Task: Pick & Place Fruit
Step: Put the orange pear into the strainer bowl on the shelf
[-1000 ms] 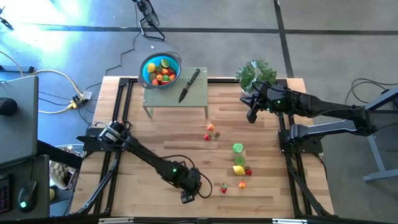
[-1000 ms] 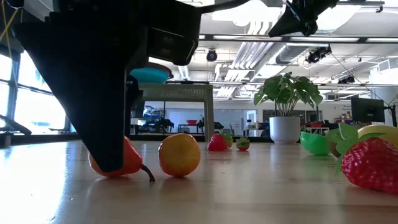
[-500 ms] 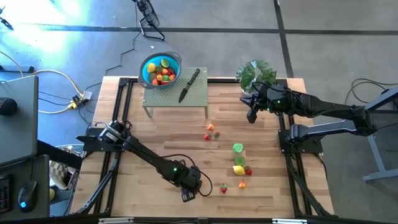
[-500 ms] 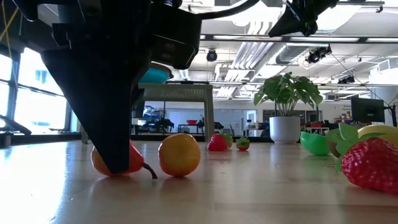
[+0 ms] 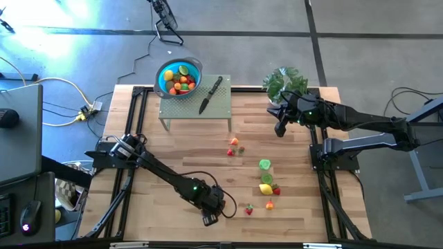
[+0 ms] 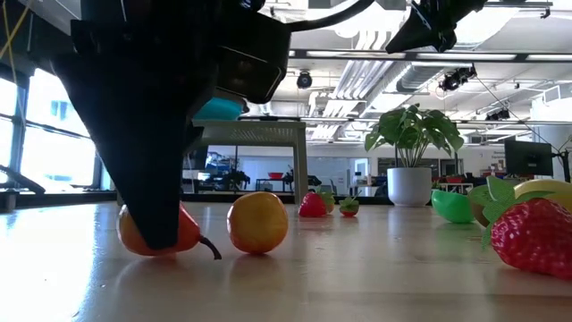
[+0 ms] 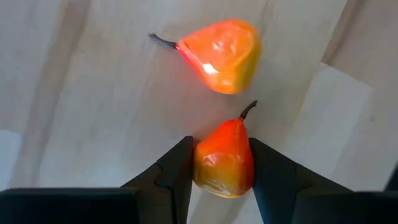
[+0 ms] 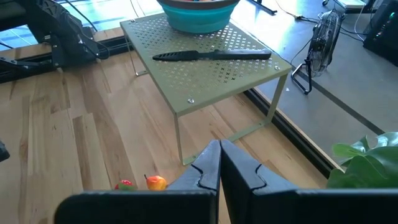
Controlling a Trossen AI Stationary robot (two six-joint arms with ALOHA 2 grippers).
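High view: left end effector [image 5: 210, 219] near worktop [image 5: 180, 149] front edge; right end effector [image 5: 281, 128], closed, near back right corner.
Low view: orange fruit [image 6: 257, 223] just beside.
Left wrist view: fingers [image 7: 179, 168] flank red pear [image 7: 224, 157]; tapered shape risks slipping.
No legible writing.

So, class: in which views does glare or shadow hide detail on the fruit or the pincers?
Left wrist view: a bright glare spot sits on the loose orange pear, while the pear between the left pincer fingers reads clearly. Low view: that pincer is a backlit black silhouette with no surface detail, covering part of the gripped pear. High view: glare washes out the floor at upper left.
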